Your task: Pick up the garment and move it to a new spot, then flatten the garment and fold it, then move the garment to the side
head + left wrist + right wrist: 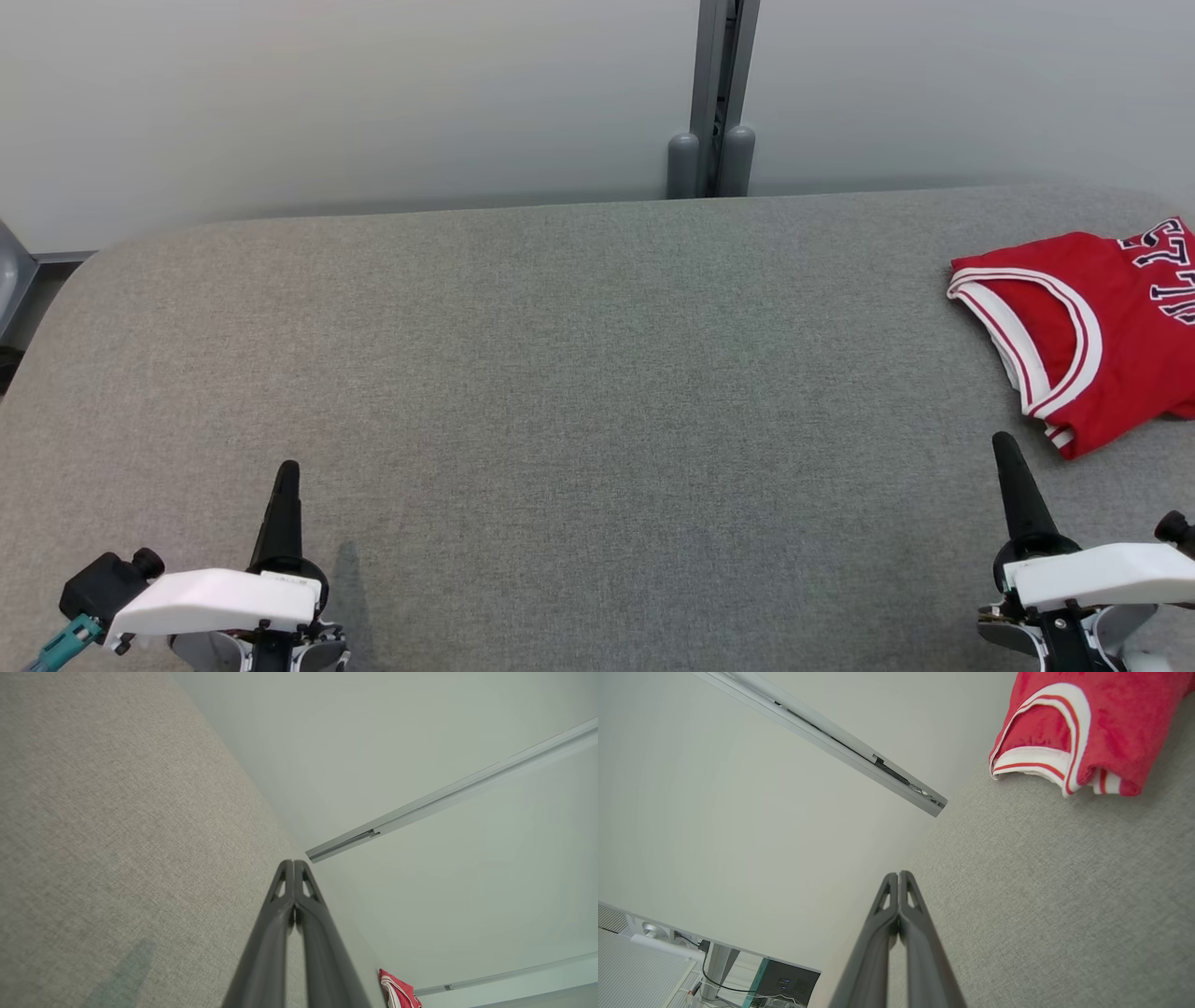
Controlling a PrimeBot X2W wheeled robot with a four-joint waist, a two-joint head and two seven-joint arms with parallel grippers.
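garment (1111,345) folded at table (560,373) right edge, neckline (1032,322) pointing left; left pincer (288,472), right pincer (1005,446) closed tight, empty.

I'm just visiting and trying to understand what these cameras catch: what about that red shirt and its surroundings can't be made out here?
- Red shirt: head view, the right edge cuts it off, so its whole shape stays unknown.
- Lettering on it: head view, cropped by that edge, unreadable.
- Same shirt, left wrist view: a tiny scrap at the bottom edge.
- Dark box: right wrist view, lower left, too small to identify.
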